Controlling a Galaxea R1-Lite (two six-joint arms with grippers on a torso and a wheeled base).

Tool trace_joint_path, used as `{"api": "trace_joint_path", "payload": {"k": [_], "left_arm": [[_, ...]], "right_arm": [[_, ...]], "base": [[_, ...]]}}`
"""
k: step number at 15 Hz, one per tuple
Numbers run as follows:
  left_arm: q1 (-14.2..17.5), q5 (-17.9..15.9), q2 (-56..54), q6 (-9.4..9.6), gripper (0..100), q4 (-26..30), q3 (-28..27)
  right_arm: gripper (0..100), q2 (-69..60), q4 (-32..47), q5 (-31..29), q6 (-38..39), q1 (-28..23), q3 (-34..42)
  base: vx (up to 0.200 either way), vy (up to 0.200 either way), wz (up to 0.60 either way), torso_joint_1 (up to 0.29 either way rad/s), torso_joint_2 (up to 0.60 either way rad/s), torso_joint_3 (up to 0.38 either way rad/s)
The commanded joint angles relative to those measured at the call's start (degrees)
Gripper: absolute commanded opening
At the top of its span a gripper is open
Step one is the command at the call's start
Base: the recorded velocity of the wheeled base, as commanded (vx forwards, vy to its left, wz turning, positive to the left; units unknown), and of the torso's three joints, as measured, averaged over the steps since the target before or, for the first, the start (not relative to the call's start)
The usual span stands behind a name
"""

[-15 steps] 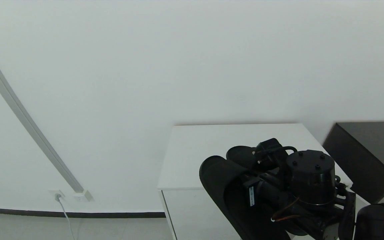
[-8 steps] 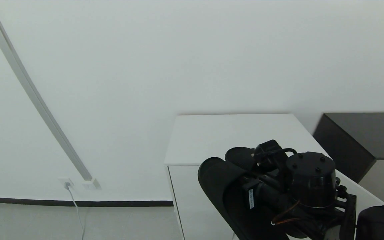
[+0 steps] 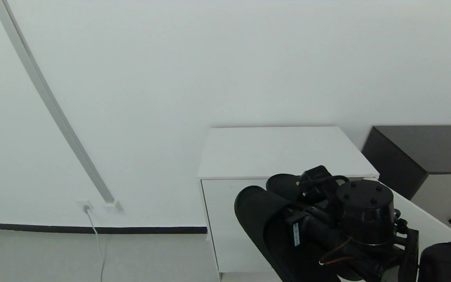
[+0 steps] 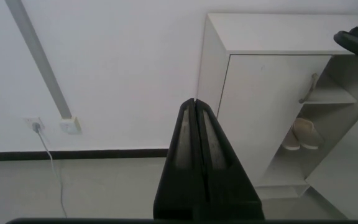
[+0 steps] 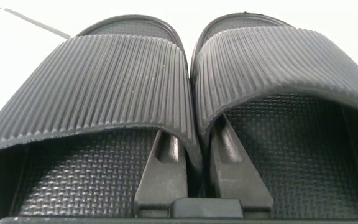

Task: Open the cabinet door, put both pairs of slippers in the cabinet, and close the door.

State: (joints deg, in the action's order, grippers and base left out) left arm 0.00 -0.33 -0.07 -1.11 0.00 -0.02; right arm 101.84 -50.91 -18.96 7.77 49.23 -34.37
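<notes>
White wall (image 3: 210, 58), white cabinet (image 3: 280, 150), right gripper (image 5: 194, 163) clamping black slippers (image 5: 129, 68), label (image 3: 296, 232) unreadable

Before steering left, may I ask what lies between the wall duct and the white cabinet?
Head view: only bare wall and skirting from wall duct to white cabinet.

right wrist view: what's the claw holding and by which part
The right claw grips the pair of black slippers by their touching inner sides, one finger inside each.

a bare white wall (image 3: 225, 58) stands beyond the right gripper (image 5: 191, 177), a grey conduit (image 3: 49, 98) slanting to a socket (image 3: 84, 205) and cable (image 3: 99, 250) at its left, a dark sideboard (image 3: 425, 149) at its right.
</notes>
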Motion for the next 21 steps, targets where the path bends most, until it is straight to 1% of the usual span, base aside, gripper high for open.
{"api": "trace_joint_path", "payload": {"k": [1,3,15,17,21], "left_arm": [[0.0,0.0,0.1,-0.03,0,0.0,-0.1],[0.0,0.0,0.1,-0.03,0,0.0,0.0],[0.0,-0.2,0.1,0.05,0,0.0,-0.1],[0.0,-0.3,0.1,0.58,0,0.0,0.0],[0.0,-0.2,0.1,0.58,0,0.0,0.0]], "right_arm": [[0,0.3,-0.2,0.1,0.1,0.2,0.2],[0,0.6,-0.2,-0.1,0.1,0.0,0.4],[0,0.8,-0.2,0.0,0.1,-0.4,0.5],[0,0.7,-0.2,0.1,0.2,-0.5,0.9],[0,0.8,-0.2,0.1,0.2,-0.9,0.9]], "base": [[0.0,0.0,0.0,0.0,0.0,0.0],[0.0,0.0,0.0,0.0,0.0,0.0],[0.0,-0.2,0.0,0.005,0.0,0.002],[0.0,0.0,0.0,0.0,0.0,0.0],[0.0,0.0,0.0,0.0,0.0,0.0]]}}
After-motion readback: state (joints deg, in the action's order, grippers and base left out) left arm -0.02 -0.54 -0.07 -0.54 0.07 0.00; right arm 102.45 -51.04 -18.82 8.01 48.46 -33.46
